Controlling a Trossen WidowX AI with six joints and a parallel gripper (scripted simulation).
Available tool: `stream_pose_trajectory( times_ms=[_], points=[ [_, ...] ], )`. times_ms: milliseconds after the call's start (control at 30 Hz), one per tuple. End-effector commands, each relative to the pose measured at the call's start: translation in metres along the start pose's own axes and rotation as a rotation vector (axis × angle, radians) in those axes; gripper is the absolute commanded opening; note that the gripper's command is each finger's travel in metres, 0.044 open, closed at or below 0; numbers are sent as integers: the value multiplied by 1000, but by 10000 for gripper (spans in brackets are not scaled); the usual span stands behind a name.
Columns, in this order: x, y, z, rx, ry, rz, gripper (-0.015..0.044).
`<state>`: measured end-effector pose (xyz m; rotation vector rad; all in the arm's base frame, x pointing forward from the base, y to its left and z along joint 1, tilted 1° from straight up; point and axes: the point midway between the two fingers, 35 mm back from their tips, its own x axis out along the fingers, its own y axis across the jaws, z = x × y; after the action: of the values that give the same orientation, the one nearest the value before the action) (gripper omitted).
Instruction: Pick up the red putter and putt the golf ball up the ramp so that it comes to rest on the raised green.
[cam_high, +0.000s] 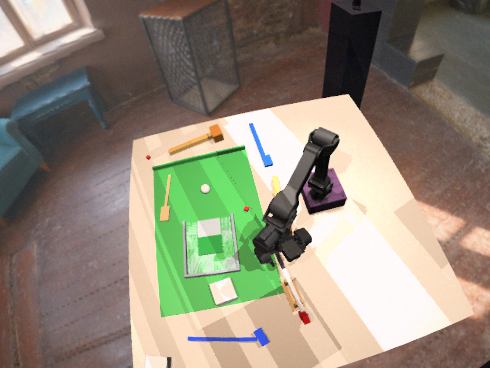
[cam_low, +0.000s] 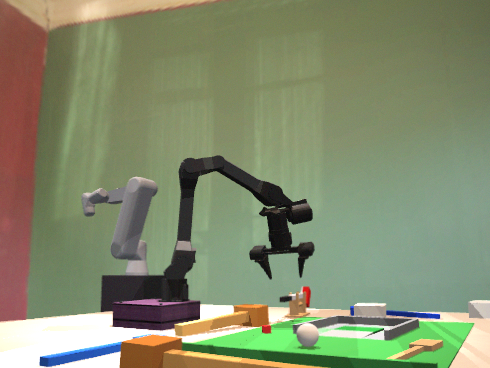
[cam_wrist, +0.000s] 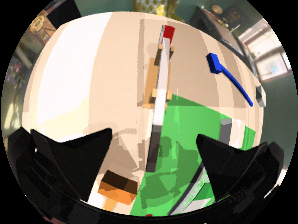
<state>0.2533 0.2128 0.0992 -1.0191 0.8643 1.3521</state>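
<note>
The red putter (cam_high: 292, 285) (cam_low: 307, 295) (cam_wrist: 158, 99) lies on a small wooden stand (cam_high: 288, 292) (cam_low: 297, 305) off the right edge of the green mat (cam_high: 175, 290) (cam_low: 250, 345), its red head toward the table's front. My gripper (cam_high: 279, 252) (cam_low: 285, 272) (cam_wrist: 156, 136) is open and empty, pointing down, well above the putter's grip end. The white golf ball (cam_high: 205, 188) (cam_low: 307, 334) rests on the mat behind the grey-framed raised green (cam_high: 186, 250) (cam_low: 400, 325) and its pale ramp (cam_high: 209, 227).
On the table lie an orange mallet (cam_high: 197, 141), a blue stick (cam_high: 261, 145), a blue putter (cam_high: 230, 339) (cam_wrist: 229, 76), a tan putter (cam_high: 166, 200), a white block (cam_high: 223, 291) and a small red cube (cam_high: 246, 208). The arm's purple base (cam_high: 325, 197) is to the right.
</note>
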Motion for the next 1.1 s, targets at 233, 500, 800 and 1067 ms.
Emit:
stream_pose_trajectory(
  times_ms=[233,500,800,1067],
  points=[
    [14,-8,-36,65,90,30,440],
    [32,-6,-43,65,90,30,440],
    [54,-4,-52,65,90,30,440],
    [61,-4,-54,65,90,30,440]
  ],
)
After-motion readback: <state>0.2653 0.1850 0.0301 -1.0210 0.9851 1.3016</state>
